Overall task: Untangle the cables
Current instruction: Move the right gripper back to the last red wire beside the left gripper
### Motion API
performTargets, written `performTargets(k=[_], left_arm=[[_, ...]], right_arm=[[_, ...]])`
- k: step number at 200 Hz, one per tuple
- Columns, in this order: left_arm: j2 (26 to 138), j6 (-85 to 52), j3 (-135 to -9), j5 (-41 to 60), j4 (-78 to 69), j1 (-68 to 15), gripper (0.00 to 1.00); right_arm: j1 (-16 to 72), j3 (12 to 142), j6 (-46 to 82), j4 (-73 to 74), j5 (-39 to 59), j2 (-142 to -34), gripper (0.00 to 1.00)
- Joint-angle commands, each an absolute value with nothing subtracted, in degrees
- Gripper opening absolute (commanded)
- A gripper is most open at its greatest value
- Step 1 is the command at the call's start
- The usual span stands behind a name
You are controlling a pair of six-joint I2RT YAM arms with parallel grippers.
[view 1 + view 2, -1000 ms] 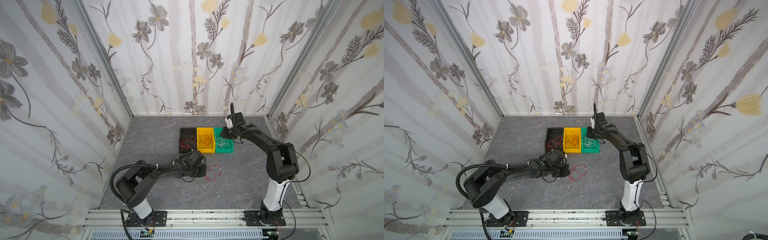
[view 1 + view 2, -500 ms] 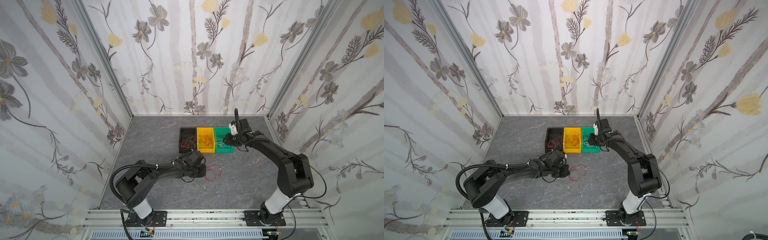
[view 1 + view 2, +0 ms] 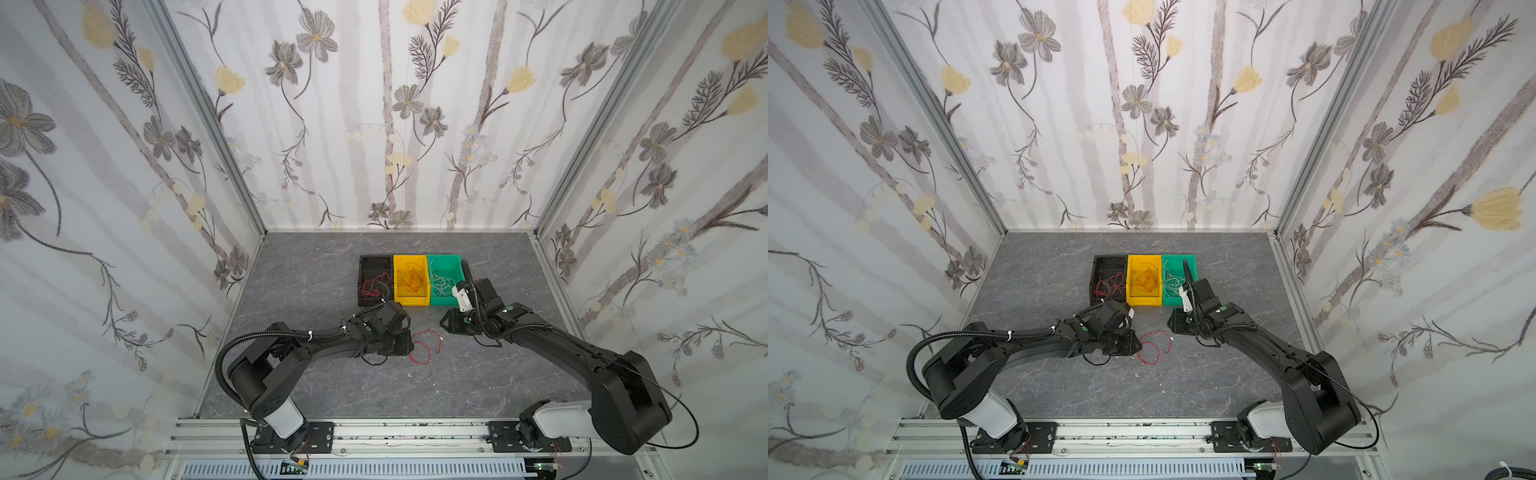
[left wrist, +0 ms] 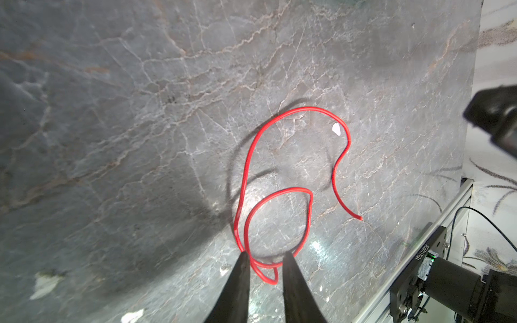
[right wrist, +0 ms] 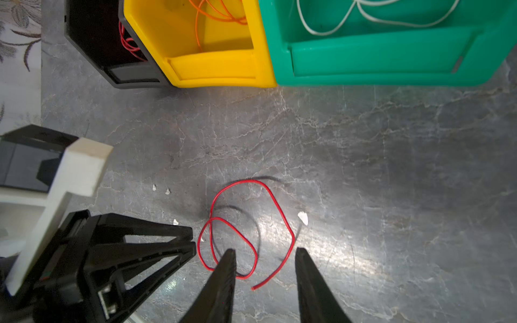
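Note:
One red cable (image 3: pixel 424 347) (image 3: pixel 1154 347) lies in loose loops on the grey table between the two arms. My left gripper (image 3: pixel 409 347) (image 4: pixel 264 256) is low at the cable's left end. Its jaws stand slightly apart, and a small loop of the red cable (image 4: pixel 307 108) lies between the fingertips without being pinched. My right gripper (image 3: pixel 444 322) (image 5: pixel 264 251) is open just above the red cable (image 5: pixel 246 181), with the free end on the table below its fingers. More cables lie sorted in bins: red (image 3: pixel 372 284), orange (image 3: pixel 409 280) and white (image 3: pixel 442 284).
The black bin (image 3: pixel 374 262), yellow bin (image 3: pixel 409 301) and green bin (image 3: pixel 446 259) stand side by side just behind the grippers. Tiny white scraps (image 5: pixel 302 218) dot the table near the cable. Patterned walls close three sides, and an aluminium rail (image 3: pixel 374 432) runs along the front.
My right arm has swung from over the green bin forward and down to the red cable. The left jaws have parted a little, and the left arm has hardly moved.

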State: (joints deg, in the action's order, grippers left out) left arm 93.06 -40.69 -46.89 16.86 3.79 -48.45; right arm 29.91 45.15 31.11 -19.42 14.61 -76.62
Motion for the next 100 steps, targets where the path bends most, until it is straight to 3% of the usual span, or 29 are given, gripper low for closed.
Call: performTargets(k=[1,72,100], left_arm=[[93.1,-40.3,-46.6,17.7,3.8,-48.5,0.26],[94.1,-41.9,-45.5,19.3,1.7,-49.6,0.28],[94.7,-42.5,-45.4,19.4,0.6,-49.8,0.24]], right_arm=[[31.8,42.8,34.6,-16.3,14.4,-74.9,0.38],[36.9,38.6,38.5,-14.0,12.4,-76.4,0.40],[38.3,38.9,38.8,-13.8,11.6,-78.6,0.42]])
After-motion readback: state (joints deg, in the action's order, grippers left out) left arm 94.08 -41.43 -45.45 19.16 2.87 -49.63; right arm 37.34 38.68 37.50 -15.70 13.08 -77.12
